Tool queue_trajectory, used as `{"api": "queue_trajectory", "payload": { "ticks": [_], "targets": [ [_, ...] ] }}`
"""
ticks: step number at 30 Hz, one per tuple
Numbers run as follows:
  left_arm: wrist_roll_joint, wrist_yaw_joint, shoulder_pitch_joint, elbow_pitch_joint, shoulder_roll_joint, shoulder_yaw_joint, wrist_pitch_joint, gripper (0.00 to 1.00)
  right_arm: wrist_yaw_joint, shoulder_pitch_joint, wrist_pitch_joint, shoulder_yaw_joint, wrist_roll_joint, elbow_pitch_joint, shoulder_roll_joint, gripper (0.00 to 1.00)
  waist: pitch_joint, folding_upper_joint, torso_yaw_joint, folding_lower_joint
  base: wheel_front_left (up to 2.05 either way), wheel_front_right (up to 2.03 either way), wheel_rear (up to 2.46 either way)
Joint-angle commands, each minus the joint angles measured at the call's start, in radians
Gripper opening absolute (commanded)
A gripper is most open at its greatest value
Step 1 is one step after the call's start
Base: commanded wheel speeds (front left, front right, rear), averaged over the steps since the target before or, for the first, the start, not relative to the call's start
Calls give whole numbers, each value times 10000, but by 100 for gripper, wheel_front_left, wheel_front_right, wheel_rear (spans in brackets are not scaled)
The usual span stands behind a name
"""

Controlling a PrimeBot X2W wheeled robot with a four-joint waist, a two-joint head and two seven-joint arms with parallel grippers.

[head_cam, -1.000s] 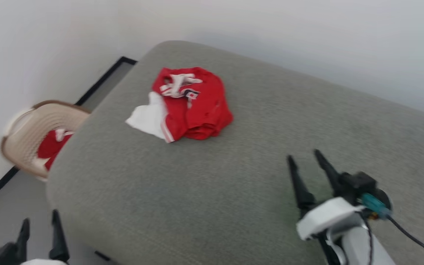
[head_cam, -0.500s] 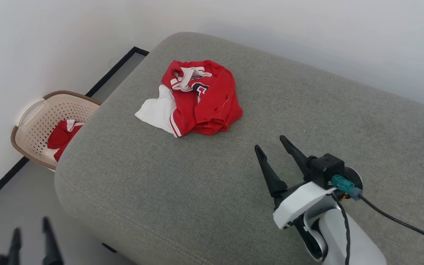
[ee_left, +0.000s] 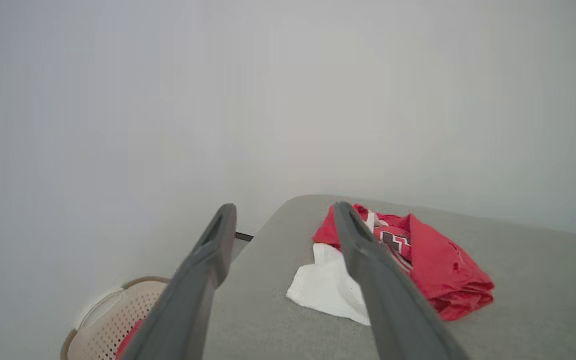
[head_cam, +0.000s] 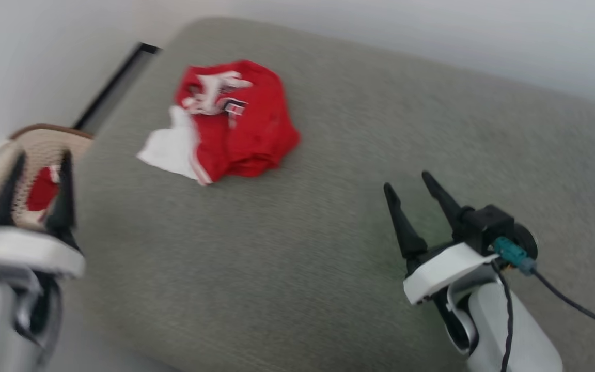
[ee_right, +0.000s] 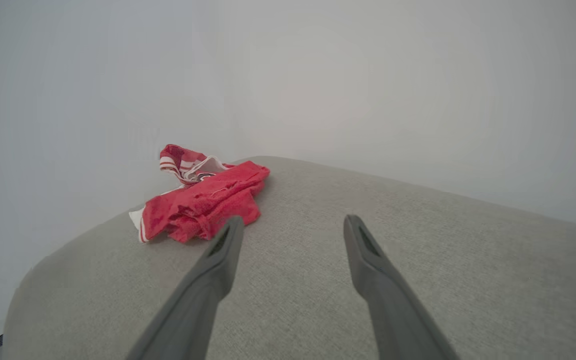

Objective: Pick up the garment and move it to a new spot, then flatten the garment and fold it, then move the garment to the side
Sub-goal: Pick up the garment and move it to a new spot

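The garment (head_cam: 230,121), a red T-shirt with a white sleeve and striped trim, lies crumpled on the far left part of the grey cushioned surface (head_cam: 297,248). In the left wrist view the garment (ee_left: 428,260) sits ahead and to the right of my open fingers. The right wrist view has the garment (ee_right: 203,200) ahead and to the left. My left gripper (head_cam: 39,160) stands open at the left edge, off the cushion and over the basket. My right gripper (head_cam: 408,181) is open above the cushion's near right part, well short of the garment. Neither holds anything.
A beige perforated basket (head_cam: 3,155) with another red cloth (head_cam: 42,188) in it stands on the floor left of the cushion, also low in the left wrist view as the basket (ee_left: 113,320). White walls close in behind. A black cable (head_cam: 576,307) trails from my right wrist.
The head camera has shifted and the picture is blurred. My left gripper has risen from the bottom left corner to beside the basket. The garment lies as before.
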Motion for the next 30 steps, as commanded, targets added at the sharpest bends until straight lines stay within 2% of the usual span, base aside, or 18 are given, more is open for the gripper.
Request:
{"api": "queue_trajectory", "payload": {
  "ticks": [1,5,8,11,16,17,20,23,30],
  "targets": [
    [-442,22,-490,218,390,-268,-23,100,-3,-201,-22,-3,-25,-112,-22,100,1012,0,-1034,0,0,0,0],
    [-2092,22,-1686,1139,1754,-1624,-23,100,-3,-383,-23,-61,-21,-452,-25,100,1751,0,-1842,0,0,0,0],
    [-3676,22,-2284,1868,2736,-3047,321,100,-3,-465,-22,-97,65,-736,-15,100,2186,0,-2404,0,0,0,0],
    [-5612,22,-2786,2194,3540,-4055,1560,100,-3,-495,-23,-138,162,-1017,-18,100,2489,0,-2821,0,0,0,0],
    [-7985,22,-3226,2090,4738,-5217,3119,100,-3,-559,-22,1,262,-1363,-10,100,2846,0,-3419,0,0,0,0],
    [-7985,22,-3226,2090,4738,-5217,3119,100,-3,-559,-22,1,262,-1363,-10,100,2846,0,-3419,0,0,0,0],
    [-9085,22,-3431,2074,5138,-5536,3780,100,-3,-592,-23,-42,275,-1604,-15,100,3088,0,-3709,0,0,0,0],
    [-9735,22,-3647,2065,5362,-5807,4254,100,-3,-572,-22,-57,186,-1793,-13,100,3299,0,-3950,0,0,0,0],
    [-10296,22,-3976,2200,5496,-6273,4536,100,-3,-541,-23,-40,102,-2189,-15,100,3704,0,-4428,0,0,0,0]
  ]
}}
